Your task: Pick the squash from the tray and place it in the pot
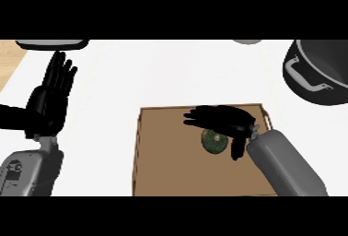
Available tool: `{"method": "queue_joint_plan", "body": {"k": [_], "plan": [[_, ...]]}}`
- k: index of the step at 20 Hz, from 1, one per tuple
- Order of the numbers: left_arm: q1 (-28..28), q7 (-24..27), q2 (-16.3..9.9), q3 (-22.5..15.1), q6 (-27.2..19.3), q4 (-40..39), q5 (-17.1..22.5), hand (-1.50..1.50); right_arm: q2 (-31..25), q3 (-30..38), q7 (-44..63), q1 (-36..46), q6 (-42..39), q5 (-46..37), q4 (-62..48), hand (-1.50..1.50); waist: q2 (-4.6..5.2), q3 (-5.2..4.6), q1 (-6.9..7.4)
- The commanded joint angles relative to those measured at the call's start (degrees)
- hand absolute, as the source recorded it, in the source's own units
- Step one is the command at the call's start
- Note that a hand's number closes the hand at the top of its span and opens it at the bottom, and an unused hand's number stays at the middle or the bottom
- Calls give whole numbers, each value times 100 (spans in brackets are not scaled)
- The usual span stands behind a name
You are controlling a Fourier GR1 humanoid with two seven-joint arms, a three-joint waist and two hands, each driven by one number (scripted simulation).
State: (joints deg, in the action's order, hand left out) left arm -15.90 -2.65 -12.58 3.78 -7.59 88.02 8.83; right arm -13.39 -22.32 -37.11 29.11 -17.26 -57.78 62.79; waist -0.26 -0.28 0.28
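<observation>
I am looking steeply down at a white counter [176, 69] through the head view. A brown tray [170, 175] lies on it, and I place everything else from that tray.

On the tray, right of its middle and nearer its far edge, sits the squash [213, 141], dark green and rounded with a paler spot on top. It rests on the tray floor, away from the walls.

My right hand [228, 120] hangs over the far right part of the tray, directly above the squash and hiding its upper edge. Its fingers point left, nearly straight and close together, and the thumb hangs down past the squash's right side. I cannot tell whether the hand touches the squash, but it has not closed round it. The grey right forearm [285, 163] runs from the tray's right edge toward the lower right.

My left hand [51, 94] shows well to the left of the tray, open, fingers straight and pointing away from me, holding nothing.

The pot [319, 69], dark with a pale handle, stands beyond the tray's far right corner, well apart from it, cut off by the view's right edge.
</observation>
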Motion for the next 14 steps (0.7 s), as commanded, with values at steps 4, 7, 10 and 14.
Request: {"method": "queue_joint_plan", "body": {"k": [4,7,10,14], "plan": [[-68,-279,-83,172,153,133,134,0,475,-317,-195,-151,85,-377,-147,150,27,29,1],[211,-183,-103,176,209,273,103,0,401,-257,-837,-73,708,-467,-403,150,33,30,35],[-51,-104,-72,232,232,42,124,0,528,-286,-973,-102,861,-572,-486,150,37,29,12],[85,180,207,17,44,-103,-162,0,722,-423,-684,-392,999,-841,-285,150,34,28,-19]]}}
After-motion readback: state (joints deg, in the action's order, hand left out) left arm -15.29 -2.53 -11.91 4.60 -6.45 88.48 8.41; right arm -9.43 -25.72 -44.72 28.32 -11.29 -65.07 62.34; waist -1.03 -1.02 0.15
